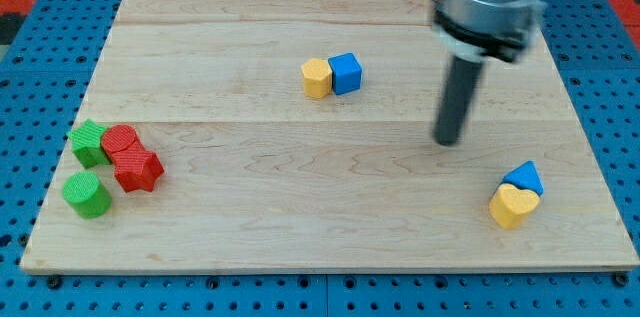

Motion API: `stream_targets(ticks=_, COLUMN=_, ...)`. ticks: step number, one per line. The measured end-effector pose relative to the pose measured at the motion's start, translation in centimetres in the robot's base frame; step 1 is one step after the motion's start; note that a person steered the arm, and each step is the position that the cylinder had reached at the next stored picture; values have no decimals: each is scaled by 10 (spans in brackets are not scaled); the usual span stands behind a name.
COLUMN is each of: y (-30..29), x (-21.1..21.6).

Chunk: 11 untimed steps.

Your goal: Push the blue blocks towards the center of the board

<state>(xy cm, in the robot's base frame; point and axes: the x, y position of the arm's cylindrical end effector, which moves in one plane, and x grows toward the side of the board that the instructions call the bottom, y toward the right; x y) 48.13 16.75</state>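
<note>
my tip [448, 142]: bare rod, nothing gripped, on open board right of centre | blue cube [345, 73]: upper middle, touching yellow block [317, 78] | blue triangular block [524, 177]: near right edge, touching yellow heart block [513, 206] | wooden board [300, 217]: centre open

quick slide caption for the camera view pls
Rod tip hovers between blue cube beside yellow block and blue triangle touching yellow heart.

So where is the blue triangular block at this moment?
The blue triangular block sits near the board's lower right corner in the camera view, touching the yellow heart block just below it. My tip is up and to its left, apart from it.
</note>
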Motion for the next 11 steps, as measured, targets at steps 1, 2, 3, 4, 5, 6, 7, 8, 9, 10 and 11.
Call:
stream_targets(ticks=1, y=104, x=15)
stream_targets(ticks=2, y=127, x=69)
stream_targets(ticks=3, y=88, x=122)
stream_targets(ticks=4, y=47, x=99)
stream_targets(ticks=5, y=34, x=62)
stream_targets(ticks=6, y=17, x=52)
stream_targets(ticks=7, y=29, x=43)
stream_targets(ticks=8, y=56, x=63)
stream_targets(ticks=9, y=73, x=71)
stream_targets(ticks=10, y=59, x=24)
stream_targets(ticks=11, y=42, x=-16)
